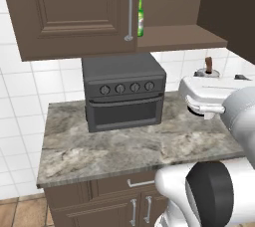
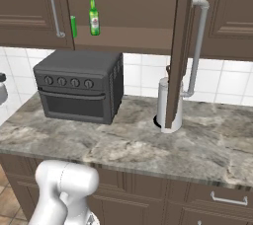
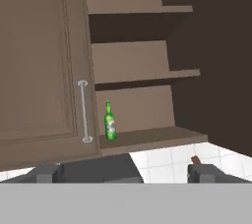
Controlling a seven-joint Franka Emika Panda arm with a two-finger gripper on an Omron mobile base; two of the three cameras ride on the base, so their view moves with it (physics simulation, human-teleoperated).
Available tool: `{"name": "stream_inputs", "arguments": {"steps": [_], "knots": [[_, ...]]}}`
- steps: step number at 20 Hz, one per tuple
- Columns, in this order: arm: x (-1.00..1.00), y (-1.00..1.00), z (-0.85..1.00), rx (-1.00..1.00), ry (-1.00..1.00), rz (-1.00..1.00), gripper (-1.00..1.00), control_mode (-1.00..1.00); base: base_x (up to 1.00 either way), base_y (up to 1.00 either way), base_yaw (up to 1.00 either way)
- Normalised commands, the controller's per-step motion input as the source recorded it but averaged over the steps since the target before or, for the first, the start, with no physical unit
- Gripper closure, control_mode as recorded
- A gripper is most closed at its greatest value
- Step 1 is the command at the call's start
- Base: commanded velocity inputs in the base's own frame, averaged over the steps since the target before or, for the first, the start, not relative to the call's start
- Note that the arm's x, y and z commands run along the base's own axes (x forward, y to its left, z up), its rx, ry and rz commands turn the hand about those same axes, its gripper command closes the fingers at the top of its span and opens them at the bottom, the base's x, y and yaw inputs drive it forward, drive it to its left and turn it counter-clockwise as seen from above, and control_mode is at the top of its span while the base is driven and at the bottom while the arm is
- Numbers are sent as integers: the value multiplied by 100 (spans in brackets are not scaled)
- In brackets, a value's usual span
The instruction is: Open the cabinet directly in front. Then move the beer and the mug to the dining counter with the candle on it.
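The dark brown cabinet (image 1: 74, 12) hangs over the toaster oven with its left door (image 3: 39, 70) shut and its right door (image 2: 178, 46) swung open toward me. On the lowest shelf, just right of the left door's handle, stands the green beer (image 1: 140, 16) (image 2: 94, 16) (image 3: 110, 122), upright. The mug (image 2: 73, 26) shows as a green sliver left of the bottle, mostly behind the shut door's edge. My gripper (image 3: 124, 171) is open and holds nothing, short of the shelf at about its height, pointing roughly level toward it. The dining counter and the candle are out of view.
A dark toaster oven (image 1: 124, 91) sits on a short marbled stone counter (image 1: 124, 151) under the cabinet. A white cylinder (image 2: 164, 105) with a brown knob stands right of it, behind the open door's edge. The upper shelves (image 3: 142, 70) are bare.
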Motion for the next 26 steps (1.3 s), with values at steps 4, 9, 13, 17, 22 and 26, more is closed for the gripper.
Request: {"name": "stream_inputs", "arguments": {"steps": [4,9,13,17,22,26], "knots": [[41,0,5,-22,0,-1,-100,-100,0,0,0],[43,0,5,-11,0,0,-100,-100,0,0,0],[46,2,5,0,0,0,-100,-100,0,0,0],[45,16,6,0,-5,0,-100,-100,0,0,0],[43,24,4,0,-5,0,-100,-100,0,0,0],[43,10,0,0,-2,0,-100,-100,0,0,0]]}}
